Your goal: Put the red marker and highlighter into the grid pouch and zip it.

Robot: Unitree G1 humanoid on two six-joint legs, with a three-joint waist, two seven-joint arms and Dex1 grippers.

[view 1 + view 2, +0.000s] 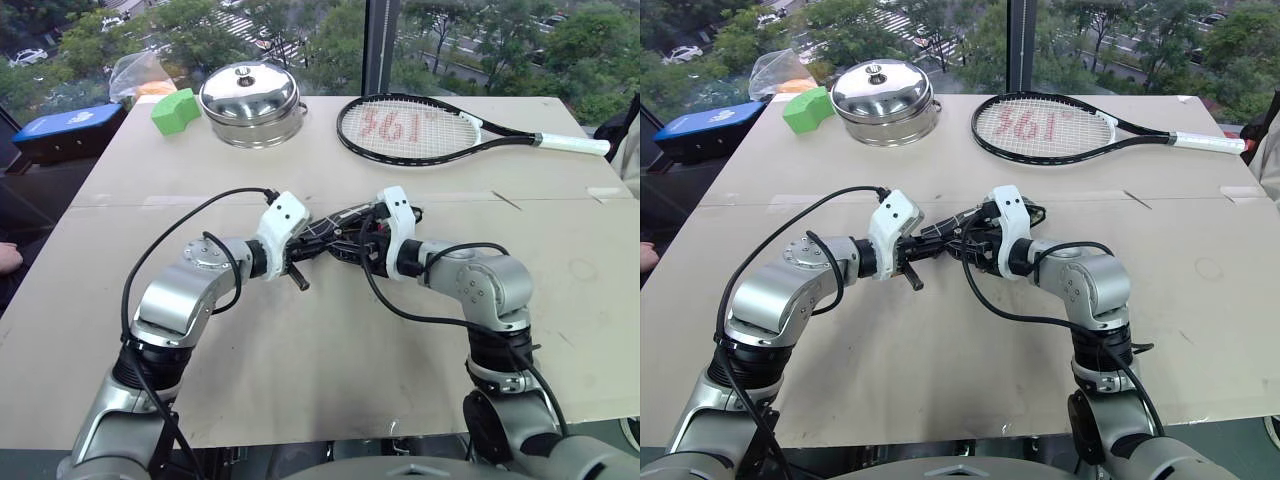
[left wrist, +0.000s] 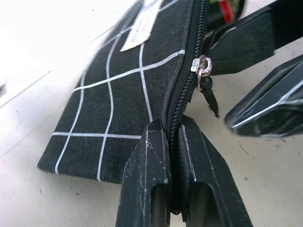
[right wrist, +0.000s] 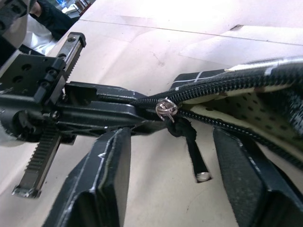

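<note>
The grid pouch (image 2: 118, 99) is held above the table between my two grippers, black with white grid lines and a white label (image 2: 139, 26). My left gripper (image 2: 173, 142) is shut on the pouch's zipper edge at its closed end. My right gripper (image 3: 177, 161) is open, with a finger on each side of the silver slider (image 3: 165, 108) and its black zipper pull (image 3: 194, 158), touching neither. Beyond the slider the pouch gapes, showing a dotted lining (image 3: 246, 109). A red bit (image 2: 226, 8) shows in the open mouth, apparently the red marker. The highlighter is hidden.
At the table's far side are a green block (image 1: 175, 110), a lidded steel pot (image 1: 250, 100) and a tennis racket (image 1: 420, 128). A blue box (image 1: 70, 125) and a plastic bag (image 1: 140, 70) sit off the far left corner. A person's hand (image 1: 8, 258) shows at the left.
</note>
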